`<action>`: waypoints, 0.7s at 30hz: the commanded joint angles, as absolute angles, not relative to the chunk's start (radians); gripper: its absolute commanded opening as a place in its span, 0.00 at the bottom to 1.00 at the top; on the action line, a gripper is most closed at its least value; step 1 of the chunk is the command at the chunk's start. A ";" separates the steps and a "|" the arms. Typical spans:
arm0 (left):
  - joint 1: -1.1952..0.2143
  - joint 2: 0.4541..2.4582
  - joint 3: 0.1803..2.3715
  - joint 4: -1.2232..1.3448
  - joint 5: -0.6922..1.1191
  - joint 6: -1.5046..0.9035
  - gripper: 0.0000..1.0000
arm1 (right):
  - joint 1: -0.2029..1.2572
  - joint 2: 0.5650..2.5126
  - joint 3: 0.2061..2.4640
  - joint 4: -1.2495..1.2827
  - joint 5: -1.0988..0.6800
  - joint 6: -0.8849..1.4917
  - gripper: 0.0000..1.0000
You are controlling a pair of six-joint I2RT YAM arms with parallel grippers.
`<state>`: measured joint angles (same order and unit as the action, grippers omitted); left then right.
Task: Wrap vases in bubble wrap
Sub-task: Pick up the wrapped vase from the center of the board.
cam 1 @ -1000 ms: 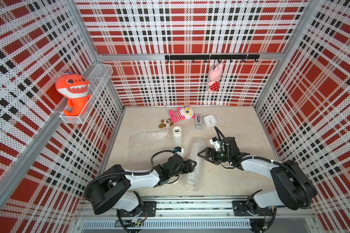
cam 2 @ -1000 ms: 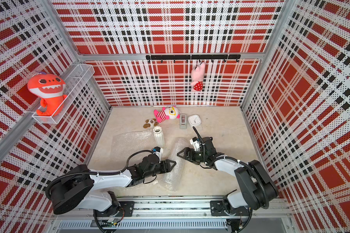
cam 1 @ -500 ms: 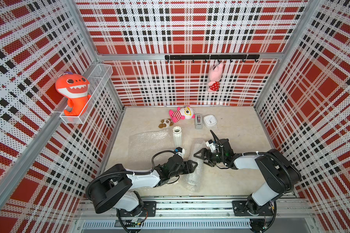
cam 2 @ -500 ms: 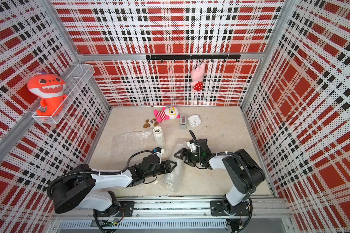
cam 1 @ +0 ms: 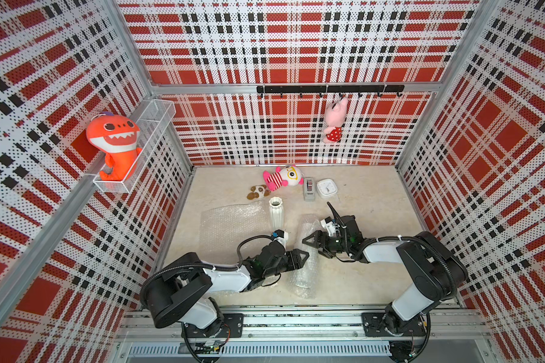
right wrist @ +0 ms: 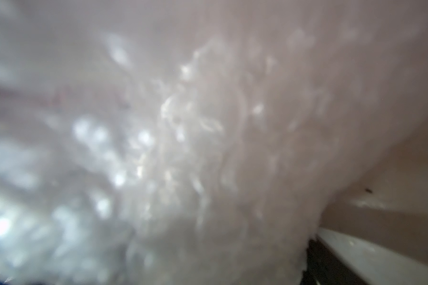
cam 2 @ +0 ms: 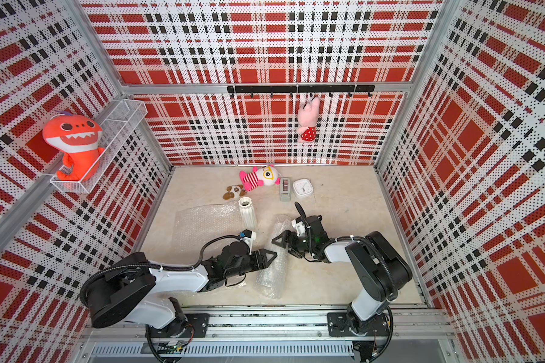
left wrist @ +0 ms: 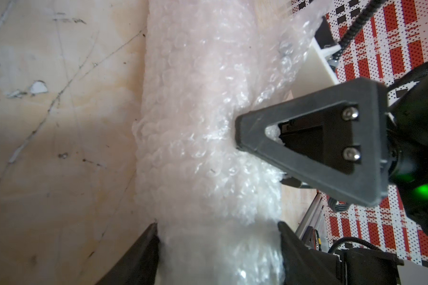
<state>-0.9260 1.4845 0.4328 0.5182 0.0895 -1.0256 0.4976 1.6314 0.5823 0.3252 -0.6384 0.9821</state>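
Left gripper (left wrist: pixel 218 225) clasps the rolled bubble wrap (left wrist: pixel 195 111), which fills its jaws.

Top views bright, sharp; bubble wrap (right wrist: pixel 183 123) blurred in right wrist view.

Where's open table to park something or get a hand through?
Free: beige tabletop right of the white square clock, out to the right wall; also the back-left corner behind the flat clear bubble-wrap sheet. Crowded: centre front, left gripper and right gripper at the bubble-wrapped roll; back middle, plush toys.
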 commanded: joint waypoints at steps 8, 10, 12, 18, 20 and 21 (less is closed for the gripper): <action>-1.054 1.654 0.676 0.597 0.129 -0.970 0.63 | 0.386 1.491 0.606 -0.049 -0.428 0.736 0.71; -1.056 1.682 0.726 0.596 0.129 -0.959 0.68 | 0.360 1.466 0.623 -0.127 -0.368 0.670 0.71; -1.058 1.693 0.762 0.598 0.128 -0.950 0.74 | 0.322 1.459 0.653 -0.210 -0.332 0.606 0.70; -1.045 1.661 0.782 0.541 0.069 -0.935 0.83 | 0.210 1.422 0.689 -0.320 -0.215 0.455 0.70; -1.045 1.650 0.779 0.523 0.057 -0.929 0.84 | 0.183 1.438 0.726 -0.373 -0.139 0.394 0.70; -1.044 1.645 0.779 0.517 0.052 -0.925 0.84 | 0.171 1.448 0.745 -0.391 -0.094 0.370 0.71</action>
<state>-1.0451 1.6764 0.7704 0.5110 0.0631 -0.9562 0.2089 1.4364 0.7120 -0.2699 -0.3004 0.5159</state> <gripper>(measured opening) 0.838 0.815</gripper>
